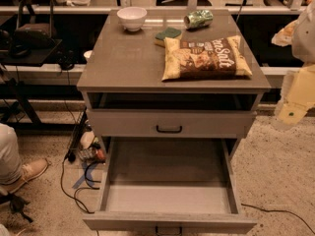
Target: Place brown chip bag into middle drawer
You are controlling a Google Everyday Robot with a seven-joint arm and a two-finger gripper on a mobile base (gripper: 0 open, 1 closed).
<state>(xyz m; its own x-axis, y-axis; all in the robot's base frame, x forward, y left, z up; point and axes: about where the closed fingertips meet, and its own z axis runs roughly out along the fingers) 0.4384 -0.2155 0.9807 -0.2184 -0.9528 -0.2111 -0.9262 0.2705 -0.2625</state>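
The brown chip bag [206, 58] lies flat on the right side of the grey cabinet top [123, 63], dark brown with pale yellow ends and white lettering. The middle drawer [167, 200] is pulled fully out at the bottom, its deep tray empty and its small black handle [169, 229] on the front edge. My gripper [291, 113] is a pale cream shape at the right edge of the camera view. It is beside the cabinet's right corner, higher than the bag and apart from it, holding nothing that I can see.
A white bowl [132, 17], a green can on its side [198, 18] and a green-and-yellow sponge [168, 34] sit at the back of the top. A shut drawer front with a curved black handle [169, 128] is above the open drawer. Cables [78, 181] and a person's shoe [30, 170] are on the floor at left.
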